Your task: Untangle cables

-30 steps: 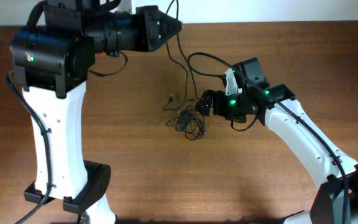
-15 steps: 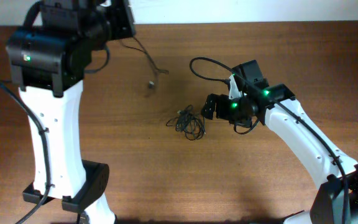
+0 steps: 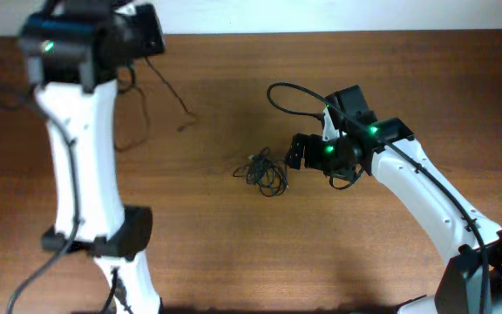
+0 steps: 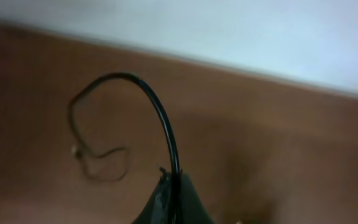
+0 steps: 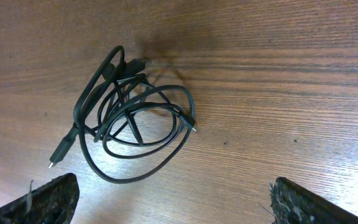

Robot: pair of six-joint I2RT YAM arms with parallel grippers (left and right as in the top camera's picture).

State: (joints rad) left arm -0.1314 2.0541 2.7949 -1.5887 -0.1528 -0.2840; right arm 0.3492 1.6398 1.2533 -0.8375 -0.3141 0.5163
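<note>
A small black knot of cables (image 3: 264, 170) lies mid-table; in the right wrist view the same bundle (image 5: 129, 118) shows loose loops and plug ends. My right gripper (image 3: 293, 153) hovers just right of it, open and empty, with its fingertips (image 5: 48, 199) wide apart in front of the loops. One separate cable (image 3: 171, 94) hangs from my left gripper (image 3: 139, 35) at the far left, clear of the bundle, its plug end near the table. In the left wrist view the shut fingers (image 4: 188, 202) pinch that cable (image 4: 160, 115), which arcs up and over to the left.
The brown wooden table (image 3: 234, 253) meets a white wall along its far edge. The left arm's white column and black base (image 3: 103, 244) stand at the front left. A thick black arm wire (image 3: 290, 87) loops behind the right wrist.
The left arm swung left along the far edge, carrying the single cable away from the bundle. The right gripper stayed open beside the knot, shifting slightly right.
</note>
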